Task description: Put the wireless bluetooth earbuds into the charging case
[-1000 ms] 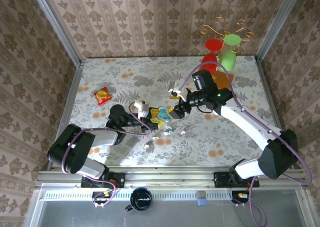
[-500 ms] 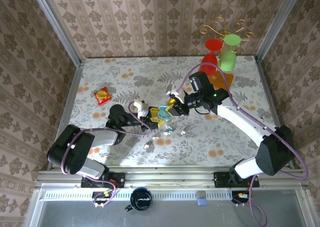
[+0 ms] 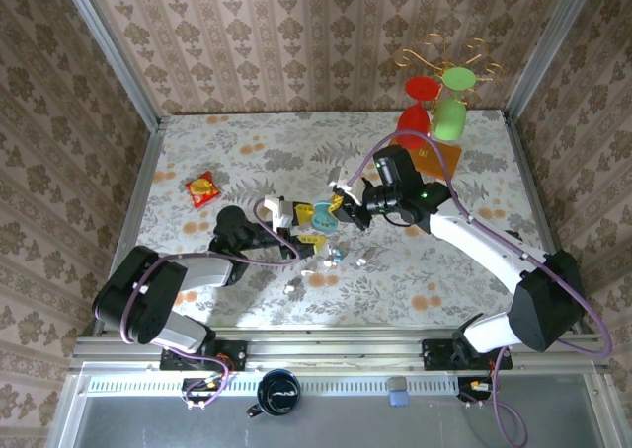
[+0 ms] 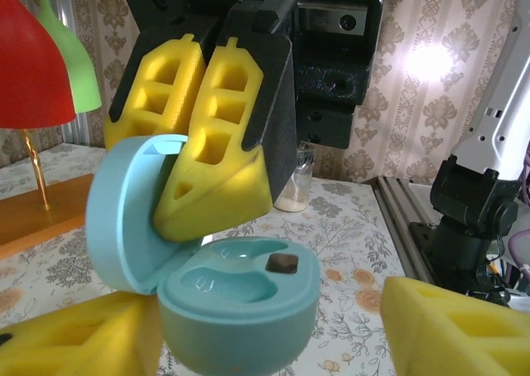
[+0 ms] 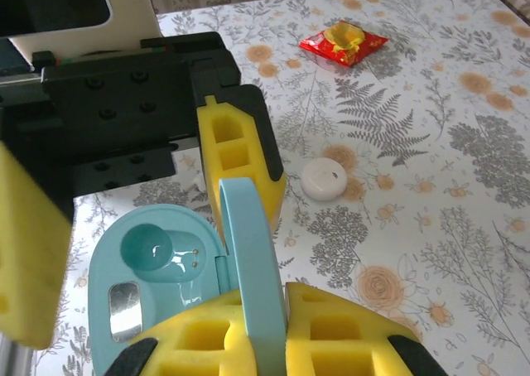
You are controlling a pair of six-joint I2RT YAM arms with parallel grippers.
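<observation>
The right gripper (image 5: 269,326) is seen clenched on the raised lid (image 4: 124,210) of a light-blue case (image 4: 240,301), one yellow finger pressed against each face of the lid, which stands nearly upright from its hinge. The base of this case is shown open, with two shallow wells in which only a small dark patch (image 4: 282,264) can be made out. The left gripper (image 4: 265,339) is held released, its yellow fingers (image 4: 451,330) spread on either side of the base; the finger on the right of its own wrist view is clearly apart from the case, while contact by the other cannot be judged. The base is held off the table (image 3: 247,147). In the top view, small white pieces (image 3: 358,261) are seen scattered on the table between the grippers and the near edge, apart from both grippers; at that size the earbuds cannot be told apart among them. A small round white disc (image 5: 325,178) is seen lying on the table just beyond the left gripper, and a red snack packet (image 3: 202,187) farther off toward the left side.
</observation>
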